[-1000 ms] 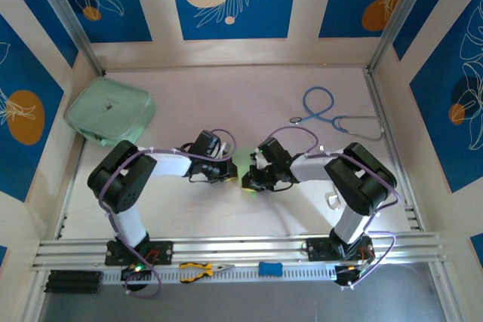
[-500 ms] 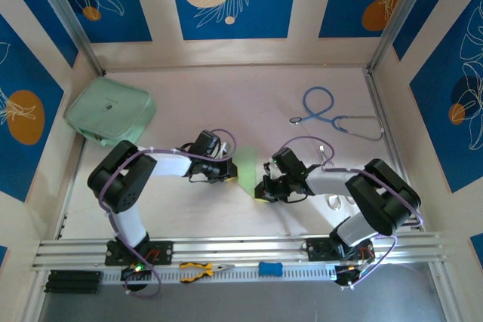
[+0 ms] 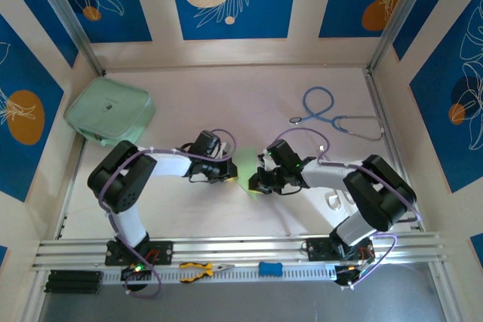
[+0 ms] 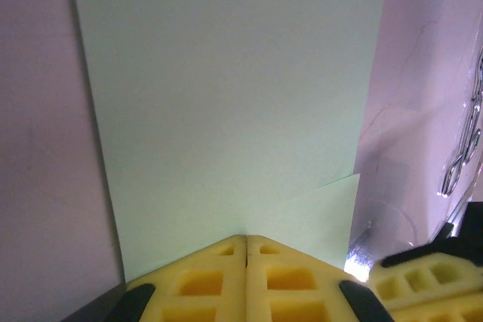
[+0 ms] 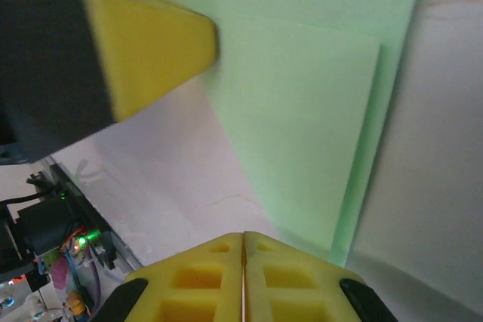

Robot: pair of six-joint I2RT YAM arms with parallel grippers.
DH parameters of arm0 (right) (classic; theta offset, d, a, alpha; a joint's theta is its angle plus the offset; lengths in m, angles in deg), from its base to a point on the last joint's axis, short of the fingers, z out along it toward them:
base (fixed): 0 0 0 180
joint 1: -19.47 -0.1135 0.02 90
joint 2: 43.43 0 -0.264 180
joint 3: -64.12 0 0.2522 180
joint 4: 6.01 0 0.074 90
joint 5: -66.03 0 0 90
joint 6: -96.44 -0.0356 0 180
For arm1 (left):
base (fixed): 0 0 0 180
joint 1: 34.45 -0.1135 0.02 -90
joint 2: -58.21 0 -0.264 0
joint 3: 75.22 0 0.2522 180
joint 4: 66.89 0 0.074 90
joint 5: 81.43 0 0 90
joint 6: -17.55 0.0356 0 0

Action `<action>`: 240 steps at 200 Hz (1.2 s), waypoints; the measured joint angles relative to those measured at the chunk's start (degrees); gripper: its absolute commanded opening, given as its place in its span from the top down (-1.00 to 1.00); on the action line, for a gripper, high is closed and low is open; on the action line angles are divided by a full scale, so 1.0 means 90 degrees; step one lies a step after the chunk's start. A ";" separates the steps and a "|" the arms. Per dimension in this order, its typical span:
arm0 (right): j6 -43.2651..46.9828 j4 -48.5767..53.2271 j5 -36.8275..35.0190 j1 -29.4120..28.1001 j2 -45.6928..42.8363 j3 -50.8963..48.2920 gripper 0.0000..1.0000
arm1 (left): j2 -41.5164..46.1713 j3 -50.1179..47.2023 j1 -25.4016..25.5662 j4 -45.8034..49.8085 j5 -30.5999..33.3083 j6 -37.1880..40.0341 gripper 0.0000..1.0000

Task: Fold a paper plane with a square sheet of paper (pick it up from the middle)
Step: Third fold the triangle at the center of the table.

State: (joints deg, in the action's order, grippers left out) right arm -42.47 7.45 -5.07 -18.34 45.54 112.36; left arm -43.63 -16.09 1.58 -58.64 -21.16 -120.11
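The square sheet of paper point(image 3: 247, 162) is lying mid-table between the left gripper point(image 3: 234, 176) and right gripper point(image 3: 254, 182) in the top view; a mint-green pouch point(image 3: 109, 115) is sitting far left, its contents hidden. In the left wrist view the left jaws are clenching at the sheet's near edge, one corner flap folded over. In the right wrist view the right jaws are clenching by a corner; whether either is pinching paper, I cannot tell. Being thin, light and limp, it is likely needing a gentle edge pinch.

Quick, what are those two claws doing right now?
Left gripper: closed, pinching the paper.
Right gripper: closed; grip on paper cannot be told.
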 measured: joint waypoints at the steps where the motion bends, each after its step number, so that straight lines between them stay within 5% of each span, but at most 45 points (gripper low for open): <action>1: 0.0000 0.0000 0.0000 0.0000 0.0010 0.0000 0.80 | 0.0000 0.0000 0.0000 0.0000 0.0000 0.0002 0.92; 55: 0.0000 -0.0294 0.0012 0.0032 -0.0214 -0.0612 0.80 | 0.0010 -0.0041 0.0012 -0.0058 -0.0005 -0.0046 0.92; 113: 0.0070 0.0602 -0.0257 0.0301 -0.1149 -0.0886 0.78 | 0.0138 -0.0267 0.0015 -0.0321 0.0117 -0.0342 0.91; 150: 0.0032 0.0894 -0.0593 0.0299 -0.1489 -0.0782 0.61 | 0.0459 -0.0726 0.0223 -0.0777 0.0559 -0.1030 0.89; 191: -0.0270 0.0950 -0.1071 0.0250 -0.1630 -0.0702 0.28 | 0.0789 -0.0845 0.0733 -0.0627 0.1158 -0.1430 0.60; 240: -0.0444 0.0952 -0.1392 0.0056 -0.1753 -0.0699 0.20 | 0.1644 -0.0840 0.0758 -0.0114 0.1583 -0.1190 0.36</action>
State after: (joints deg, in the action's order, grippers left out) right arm -46.47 16.02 -17.60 -17.83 29.76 106.06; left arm -28.83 -23.65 8.40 -59.67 -6.91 -130.82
